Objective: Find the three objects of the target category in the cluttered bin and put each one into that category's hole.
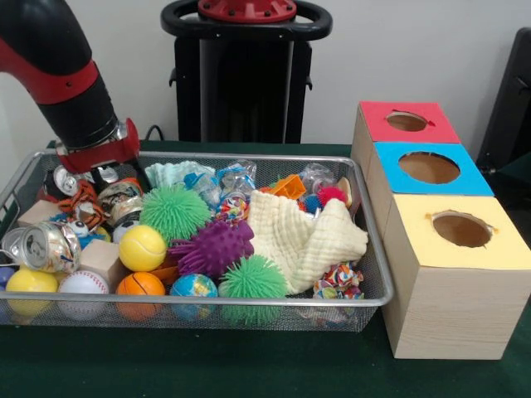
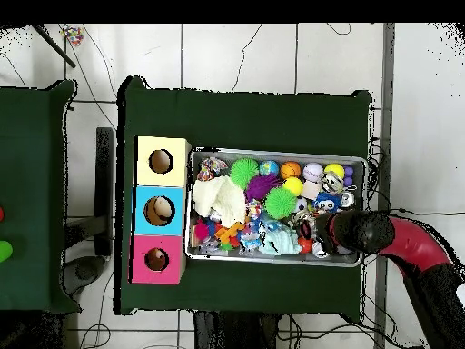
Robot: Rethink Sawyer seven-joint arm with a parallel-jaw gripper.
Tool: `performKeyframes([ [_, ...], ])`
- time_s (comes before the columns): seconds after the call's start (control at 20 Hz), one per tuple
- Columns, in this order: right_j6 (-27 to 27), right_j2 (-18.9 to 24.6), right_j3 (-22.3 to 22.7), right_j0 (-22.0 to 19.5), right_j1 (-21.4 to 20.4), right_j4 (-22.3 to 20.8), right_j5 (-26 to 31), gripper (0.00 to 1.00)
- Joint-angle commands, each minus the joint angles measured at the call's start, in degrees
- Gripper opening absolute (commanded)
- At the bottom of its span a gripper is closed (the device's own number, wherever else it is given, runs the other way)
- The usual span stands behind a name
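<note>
Dark green cloth covers the table (image 1: 249, 373), and on it sits a wire-mesh bin (image 1: 365, 286) beside a row of three wooden boxes, each with a round hole on top: the red box (image 1: 408, 121), the blue box (image 1: 429, 167) and the yellow box (image 1: 461, 230).

Sawyer's arm (image 1: 70, 83) reaches down into the bin's far corner, on the side away from the boxes, among crushed metal cans (image 1: 46, 247). Its gripper (image 2: 318, 229) is buried in the clutter, its fingers apart.

Which category is wanted is not evident (the holes carry no label that can be read). Candidates lie all through the bin: smooth balls such as the yellow tennis ball (image 1: 142, 247), soft spiky ones like the purple ball (image 1: 214, 247), and a waffle-textured cream cloth (image 1: 303, 236) draped over a small part of the heap.

A good search would probably lift or push the cloth aside, then pick rigid round items from above; the cans, being dented and slick, likely need a grip across the narrow waist.
</note>
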Motion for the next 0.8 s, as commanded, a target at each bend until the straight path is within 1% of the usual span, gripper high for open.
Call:
performKeyframes([
  [0.05,-5.76,0.73,-11.92,3.07,1.26,-1.45,-0.52,1.0],
  [0.3,-7.88,1.28,-12.15,2.58,1.51,-1.23,-0.47,1.0],
  [0.5,-8.07,1.36,-13.01,3.06,1.41,-1.43,0.09,1.0],
  [0.8,-8.42,1.21,-13.1,2.78,1.19,-1.21,0.58,1.0],
])
